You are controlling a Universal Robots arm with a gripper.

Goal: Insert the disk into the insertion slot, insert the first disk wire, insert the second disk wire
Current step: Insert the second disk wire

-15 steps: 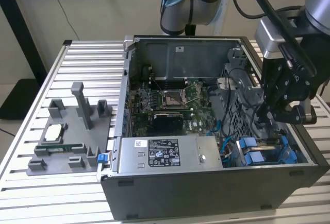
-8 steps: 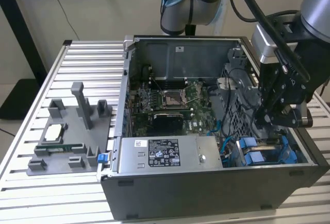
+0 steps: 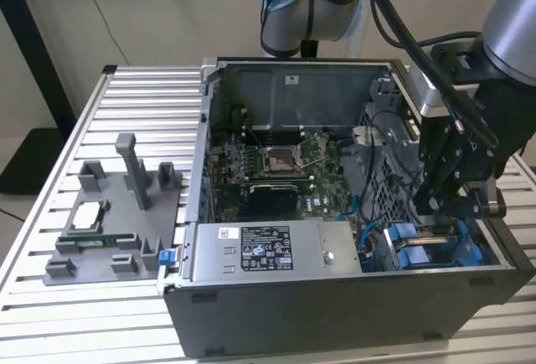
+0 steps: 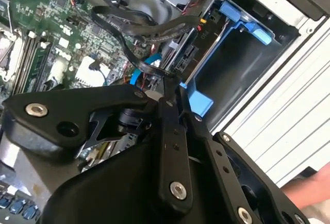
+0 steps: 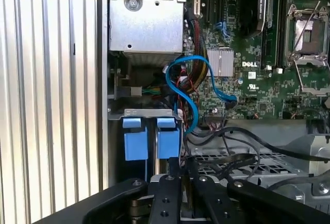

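Tool (image 4: 172, 87) pinched shut on 1 black wire (image 4: 124, 41), beside 2 blue tabs (image 5: 135, 140).

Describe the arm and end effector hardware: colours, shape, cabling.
The arm has silver-grey tube segments, with a light blue cap on a joint behind the case. Black cables run down to the wrist. The end effector is matte black, built from flat linkage bars with silver screw heads, seen in both wrist views.
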